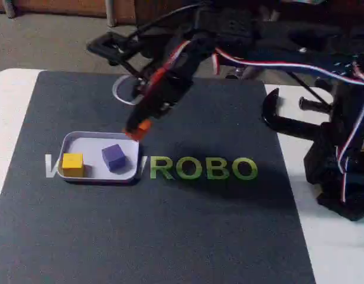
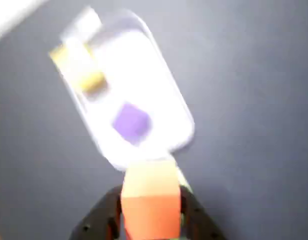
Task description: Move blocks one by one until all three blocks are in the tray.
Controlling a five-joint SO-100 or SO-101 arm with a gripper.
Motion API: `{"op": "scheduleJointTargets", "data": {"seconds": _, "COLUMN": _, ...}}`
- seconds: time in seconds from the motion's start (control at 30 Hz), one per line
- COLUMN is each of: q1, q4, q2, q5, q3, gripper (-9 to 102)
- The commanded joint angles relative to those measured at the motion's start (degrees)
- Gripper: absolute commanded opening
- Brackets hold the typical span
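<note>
**Mia:** White is the table [image 1: 7,112] at the far left of the fixed view, and a big dark mat [image 1: 170,236] lies on top of it. What comes next?

**Sam:** Next is the tray [image 1: 90,142]. It is white and low, and it sits on the mat over the white letters. The yellow block [image 1: 72,164] is in its left part. The purple block [image 1: 114,157] is in the middle, a little apart from the yellow one.

**Mia:** And the orange block [image 1: 140,127]?

**Sam:** It is just past the right back corner of the tray, up off the mat. The gripper [image 1: 137,130] is squeezed tight on it. The black arm [image 1: 176,65] slants down to it from the top right.

**Mia:** Is it the same in the wrist view?

**Sam:** That view is blurry. The yellow block [image 2: 79,70] is at the upper left in the tray [image 2: 164,95], and the purple block [image 2: 130,121] is lower, near the middle. The orange block [image 2: 150,200] is at the bottom, pinched between the two black sides of the gripper [image 2: 150,212]. Its top edge is right at the near rim of the tray. I cannot tell if it is above the tray yet.

**Mia:** What is on the far right of the fixed view?

**Sam:** A black clamp [image 1: 288,121] is on the table edge, and red, white and blue wires [image 1: 288,65] run along the arm.
</note>
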Motion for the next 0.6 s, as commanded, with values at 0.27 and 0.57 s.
{"op": "scheduleJointTargets", "data": {"seconds": 0.27, "q1": 0.26, "q4": 0.44, "q2": -13.45, "q5": 5.10, "q3": -18.72, "gripper": -8}}
{"op": "scheduleJointTargets", "data": {"seconds": 0.57, "q1": 0.53, "q4": 1.41, "q2": -25.58, "q5": 5.98, "q3": -31.73, "gripper": -8}}
